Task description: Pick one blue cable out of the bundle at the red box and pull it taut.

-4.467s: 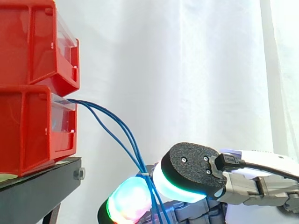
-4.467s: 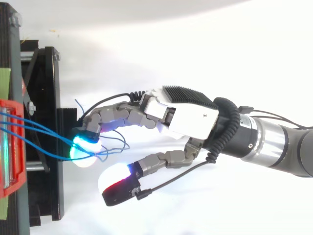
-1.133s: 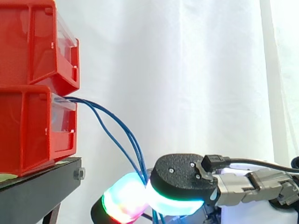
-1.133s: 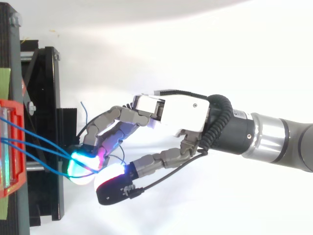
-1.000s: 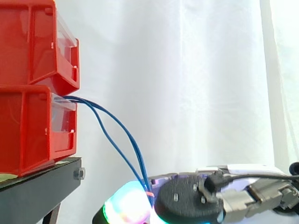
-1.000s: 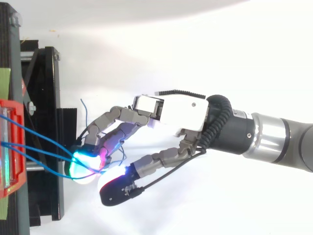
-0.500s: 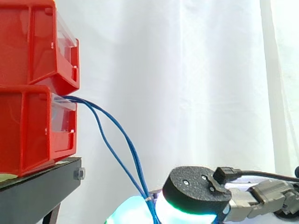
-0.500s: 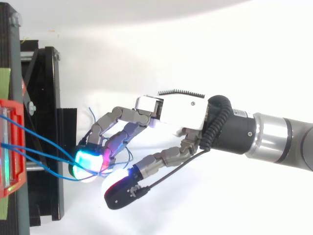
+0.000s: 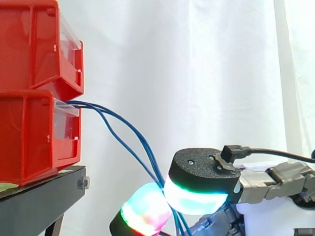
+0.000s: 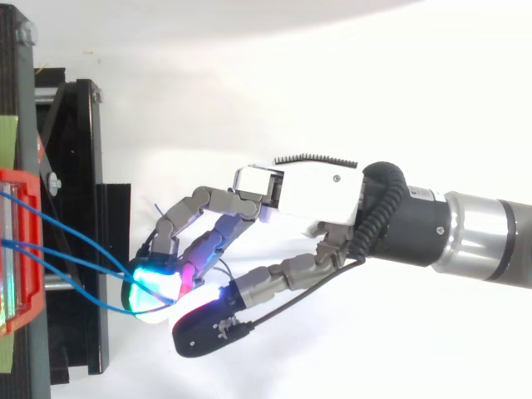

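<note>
**A:** From the side, where do the blue cables (image 9: 87, 105) run?

**B:** They leave the lower red bin (image 9: 34, 137) on the black stand (image 9: 39, 196). They curve down, slack, into the hand (image 9: 202, 169), passing between two glowing pads.

**A:** And from above?

**B:** Three strands run from the bin's front to the fingertips (image 10: 154, 287). The fingers curl round them, with the thumb closed in just beside. The hand grips the strands together.
</note>
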### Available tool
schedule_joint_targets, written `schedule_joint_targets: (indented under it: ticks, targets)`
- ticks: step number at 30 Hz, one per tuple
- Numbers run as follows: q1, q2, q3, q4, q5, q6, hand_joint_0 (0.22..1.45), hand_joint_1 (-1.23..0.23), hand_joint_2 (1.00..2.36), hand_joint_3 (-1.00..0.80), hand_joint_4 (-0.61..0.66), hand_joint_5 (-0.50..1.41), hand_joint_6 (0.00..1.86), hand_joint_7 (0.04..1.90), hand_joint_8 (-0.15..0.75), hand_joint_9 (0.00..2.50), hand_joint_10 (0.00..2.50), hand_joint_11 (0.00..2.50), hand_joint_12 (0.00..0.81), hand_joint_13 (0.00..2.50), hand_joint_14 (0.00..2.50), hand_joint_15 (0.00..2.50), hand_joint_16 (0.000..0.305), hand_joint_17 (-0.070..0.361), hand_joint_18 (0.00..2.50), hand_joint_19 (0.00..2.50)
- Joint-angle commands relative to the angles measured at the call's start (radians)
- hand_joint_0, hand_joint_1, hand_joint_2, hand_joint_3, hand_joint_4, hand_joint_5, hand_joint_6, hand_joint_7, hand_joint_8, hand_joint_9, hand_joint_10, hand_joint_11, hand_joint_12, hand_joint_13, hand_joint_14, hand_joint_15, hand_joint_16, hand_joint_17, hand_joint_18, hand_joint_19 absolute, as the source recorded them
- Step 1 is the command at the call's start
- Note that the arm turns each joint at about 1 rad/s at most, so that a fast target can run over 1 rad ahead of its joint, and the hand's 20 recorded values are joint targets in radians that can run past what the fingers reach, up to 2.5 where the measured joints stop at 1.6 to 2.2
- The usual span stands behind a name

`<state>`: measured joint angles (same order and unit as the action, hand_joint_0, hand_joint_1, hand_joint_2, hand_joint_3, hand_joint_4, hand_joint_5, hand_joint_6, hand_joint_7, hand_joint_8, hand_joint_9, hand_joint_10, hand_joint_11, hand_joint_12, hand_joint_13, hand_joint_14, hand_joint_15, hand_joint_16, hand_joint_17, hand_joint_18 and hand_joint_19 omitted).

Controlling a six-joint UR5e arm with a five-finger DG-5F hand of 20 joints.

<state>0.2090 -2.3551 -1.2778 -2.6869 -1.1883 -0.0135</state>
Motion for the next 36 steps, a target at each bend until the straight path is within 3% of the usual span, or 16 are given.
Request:
schedule_joint_targets:
  ticks: [1,10,14,21,28,36]
  targets:
    - [0.000,0.010,0.000,-0.022,-0.001,0.000,0.67,-0.82,1.02,-0.24,-0.08,-0.13,0.96,0.73,0.398,1.02,0.01,0.61,0.381,0.87,0.01,0.33,0.050,0.112,0.83,0.45]
    - [0.003,0.031,0.002,-0.053,-0.001,-0.006,0.74,-0.90,1.01,-0.40,-0.07,-0.16,0.97,0.64,0.372,0.97,0.01,0.62,0.367,0.87,0.01,0.33,0.049,0.109,0.83,0.43]
    - [0.003,0.033,0.000,-0.053,0.001,-0.006,0.66,-0.92,1.00,-0.50,0.03,-0.15,0.95,0.61,0.376,0.98,0.01,0.62,0.366,0.87,0.01,0.34,0.048,0.109,0.83,0.44]
    - [0.003,0.033,0.002,-0.053,-0.001,-0.002,0.57,-0.83,1.00,-0.50,0.05,-0.14,0.93,0.65,0.396,1.01,0.01,0.61,0.383,0.88,0.01,0.34,0.051,0.115,0.84,0.46]
    - [0.003,0.033,0.003,-0.053,-0.001,0.000,0.68,-0.84,1.02,-0.33,-0.05,-0.15,0.96,0.69,0.396,1.01,0.01,0.62,0.378,0.89,0.01,0.35,0.050,0.113,0.85,0.46]
    - [0.003,0.036,0.005,-0.062,-0.001,0.001,0.77,-0.94,1.01,-0.39,-0.03,-0.17,0.98,0.65,0.378,0.99,0.01,0.69,0.369,0.90,0.01,0.36,0.049,0.110,0.86,0.43]
